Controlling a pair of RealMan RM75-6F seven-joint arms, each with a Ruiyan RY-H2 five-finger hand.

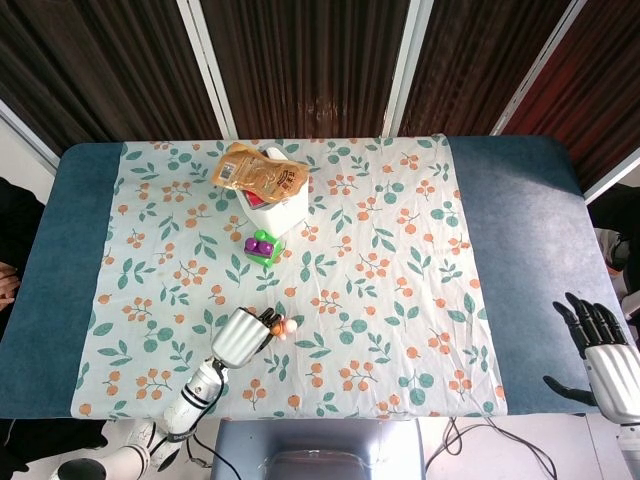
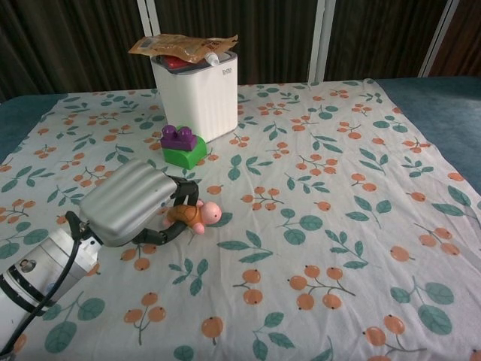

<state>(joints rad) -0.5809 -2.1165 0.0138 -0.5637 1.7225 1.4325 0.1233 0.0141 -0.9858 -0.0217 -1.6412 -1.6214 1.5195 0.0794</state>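
Left hand curled around toy turtle, on the floral tablecloth near the front edge. Right hand spread, holding nothing, far right. Beyond the turtle: green and purple block, white bin with small unreadable lettering, orange pouch on top.

A patterned cloth covers the middle of the desk. Toward the far edge of the cloth stands a bin, with a pouch lying across its top. Just in front of the bin sits a toy block. Nearer still, the left robot hand grips a toy turtle. The right robot hand hangs off the desk's right near corner, well apart from everything.
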